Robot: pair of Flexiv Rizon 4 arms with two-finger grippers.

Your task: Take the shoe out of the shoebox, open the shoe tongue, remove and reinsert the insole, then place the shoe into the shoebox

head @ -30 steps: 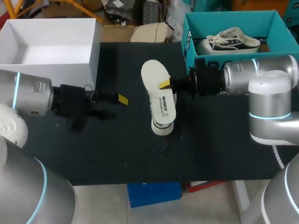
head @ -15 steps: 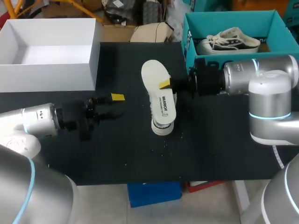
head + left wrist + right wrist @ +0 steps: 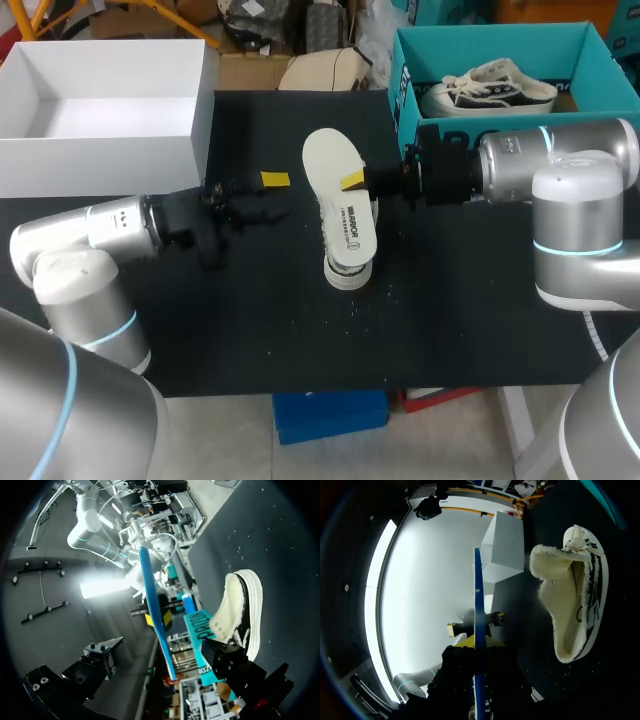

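Black table [image 3: 250, 320] here, its surface flecked with pale specks. At the far left corner sits an open white box [image 3: 100, 165]. Just beside it my left arm comes in low over the table. The left gripper [image 3: 280, 194] has its fingers spread well apart and nothing between them, hovering a little short of the shoe.

Centre of the table now: the insole [image 3: 340, 200] is up in the air, out of the shoe (pale face up from above, a thin blue edge [image 3: 152, 615] from the left wrist). Under it the shoe [image 3: 347, 272] stands upright on the table. Its fleecy lining [image 3: 560, 595] is wide open toward the right wrist camera.

The right gripper [image 3: 355, 182] has the insole pinched by its edge. The blue strip [image 3: 477, 620] runs straight between the fingers, clamped from both sides.

Far right, the teal shoebox [image 3: 410, 100] stands at the table's back corner with a second shoe [image 3: 490, 88] inside. The right arm lies across the front of that box.
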